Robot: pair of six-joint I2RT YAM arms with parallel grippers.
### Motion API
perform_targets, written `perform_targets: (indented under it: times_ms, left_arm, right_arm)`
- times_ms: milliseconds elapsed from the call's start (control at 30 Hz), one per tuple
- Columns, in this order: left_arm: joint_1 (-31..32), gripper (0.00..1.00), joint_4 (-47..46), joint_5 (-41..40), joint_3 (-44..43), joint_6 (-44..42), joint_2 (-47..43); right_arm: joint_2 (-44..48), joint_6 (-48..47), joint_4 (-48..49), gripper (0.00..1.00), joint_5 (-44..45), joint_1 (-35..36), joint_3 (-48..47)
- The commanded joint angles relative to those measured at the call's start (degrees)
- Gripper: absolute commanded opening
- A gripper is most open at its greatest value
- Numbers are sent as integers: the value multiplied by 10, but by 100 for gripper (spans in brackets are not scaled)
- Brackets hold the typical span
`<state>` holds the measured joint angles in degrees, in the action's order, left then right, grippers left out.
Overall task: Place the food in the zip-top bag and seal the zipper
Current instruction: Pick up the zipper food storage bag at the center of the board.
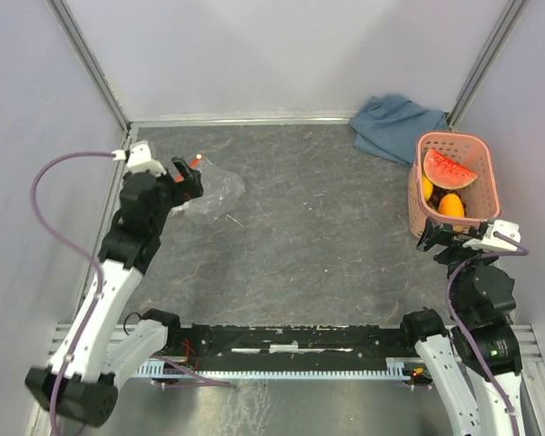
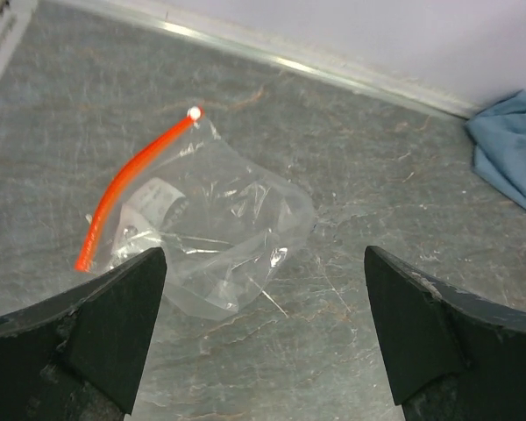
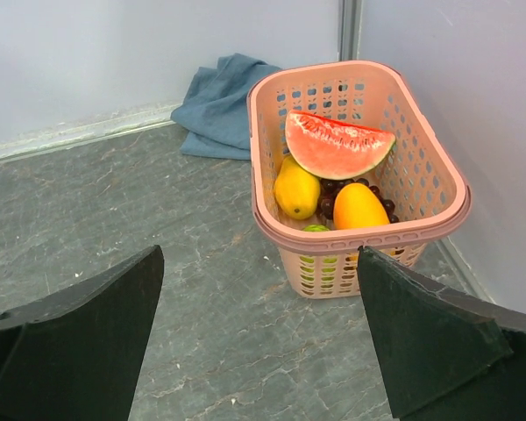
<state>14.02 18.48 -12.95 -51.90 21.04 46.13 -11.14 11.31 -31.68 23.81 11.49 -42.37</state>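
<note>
Spread wide and holding nothing, the left gripper (image 2: 265,263) fills the bottom of its wrist view, and the bag (image 2: 219,228) lies flat on the table (image 2: 377,175) just beyond its fingertips. The zipper (image 2: 131,171) is a curved strip running from lower left to upper right, with the white end piece (image 2: 194,112) at the upper end. The bag's crinkled body spreads to the right of it.

The right gripper (image 3: 259,259) is equally wide apart and empty. The basket (image 3: 359,241) stands just past it at the right wall. Inside are the watermelon wedge (image 3: 333,145), flesh side up on top, the yellow fruit (image 3: 296,191), the orange fruit (image 3: 359,206) and the grapes (image 3: 333,195) between them. The basket's near wall stands between gripper and fruit. The cloth (image 3: 223,105) is bunched behind the basket. From above, the bag sits upper left, well apart from the basket at right.
</note>
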Motion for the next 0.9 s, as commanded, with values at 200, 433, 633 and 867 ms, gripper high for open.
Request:
perform_targets:
  times_ms: [200, 433, 633, 867]
  left_arm:
    - [-77, 100, 37, -30, -60, 101, 177]
    - [-165, 99, 67, 78, -166, 13, 322]
    - [-248, 98, 64, 206, -238, -6, 440]
    - [-304, 89, 99, 346, -317, -42, 605]
  right_arm:
    - [48, -11, 34, 99, -26, -2, 11]
    - [71, -21, 30, 99, -24, -1, 17]
    - [80, -24, 33, 99, -25, 3, 20]
    - [93, -28, 31, 99, -25, 6, 23]
